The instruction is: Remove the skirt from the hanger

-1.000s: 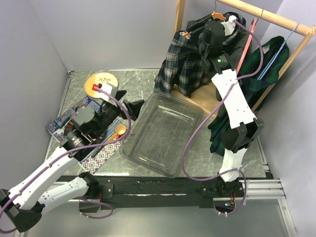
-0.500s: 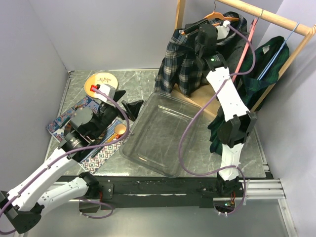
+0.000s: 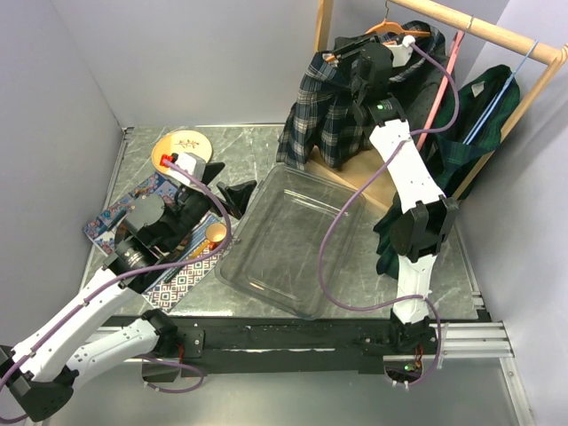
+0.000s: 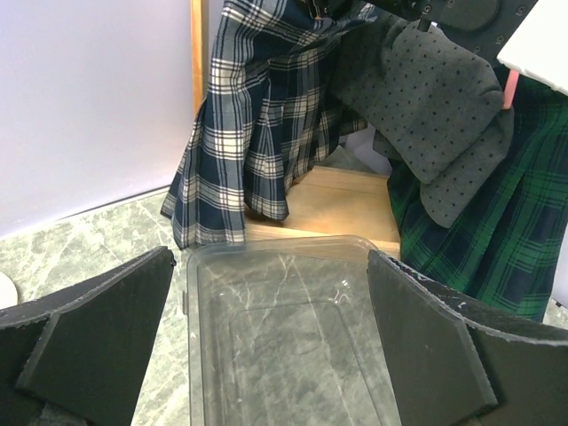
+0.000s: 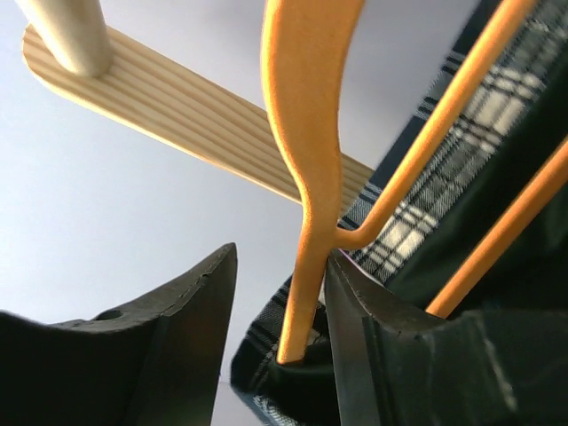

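Observation:
The navy plaid skirt (image 3: 321,115) hangs from an orange hanger (image 3: 391,28) on the wooden rail (image 3: 484,32). It also shows in the left wrist view (image 4: 248,133). My right gripper (image 3: 342,51) is raised at the hanger's left end. In the right wrist view it (image 5: 280,257) is open, with the orange hanger arm (image 5: 306,177) between the jaws, against the right finger, and skirt fabric (image 5: 399,231) behind. My left gripper (image 3: 232,191) is open and empty, high above the table beside the clear plastic bin (image 3: 232,266), whose rim shows in the left wrist view (image 4: 266,248).
A grey dotted garment (image 4: 435,98) and a green plaid skirt (image 3: 484,115) on a blue hanger hang to the right on the same rail. The rack's wooden base (image 3: 351,182) lies behind the bin. A yellow disc (image 3: 182,146) and patterned mats (image 3: 133,213) lie at the left.
My right gripper has moved a little at the hanger's left end. My left arm has shifted slightly.

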{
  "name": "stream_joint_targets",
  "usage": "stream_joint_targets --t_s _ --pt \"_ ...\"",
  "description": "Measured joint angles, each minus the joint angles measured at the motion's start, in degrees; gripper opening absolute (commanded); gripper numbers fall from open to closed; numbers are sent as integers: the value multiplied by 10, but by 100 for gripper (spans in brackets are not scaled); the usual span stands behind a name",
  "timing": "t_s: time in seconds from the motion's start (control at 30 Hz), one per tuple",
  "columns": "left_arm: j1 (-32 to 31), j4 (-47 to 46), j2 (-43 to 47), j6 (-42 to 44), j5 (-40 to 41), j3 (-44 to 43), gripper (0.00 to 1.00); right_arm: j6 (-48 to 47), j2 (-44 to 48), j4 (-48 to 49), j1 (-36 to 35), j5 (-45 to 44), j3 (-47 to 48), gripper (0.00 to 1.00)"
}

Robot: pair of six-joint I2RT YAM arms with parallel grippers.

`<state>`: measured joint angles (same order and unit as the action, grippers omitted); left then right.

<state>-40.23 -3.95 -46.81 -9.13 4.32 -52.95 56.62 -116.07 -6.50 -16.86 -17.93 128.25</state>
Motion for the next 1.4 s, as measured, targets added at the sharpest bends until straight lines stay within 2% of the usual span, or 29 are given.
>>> stream_joint_targets --t_s 0.13,0.43,0.8,1.0,1.2,1.4 --pt "0 0 -1 0 -1 0 97 -10 0 11 0 1 -1 47" --pt "0 0 -2 0 -1 0 97 -21 0 14 2 3 -9 1" --pt "0 0 -8 1 -1 0 97 -64 5 30 5 33 -12 0" --pt "0 0 -8 5 0 0 97 -68 40 34 5 59 -24 0" --pt "0 0 -8 9 -1 0 98 -56 72 11 5 97 -41 0" --pt "-2 -4 2 40 -20 7 97 -19 133 -8 5 159 -96 0"
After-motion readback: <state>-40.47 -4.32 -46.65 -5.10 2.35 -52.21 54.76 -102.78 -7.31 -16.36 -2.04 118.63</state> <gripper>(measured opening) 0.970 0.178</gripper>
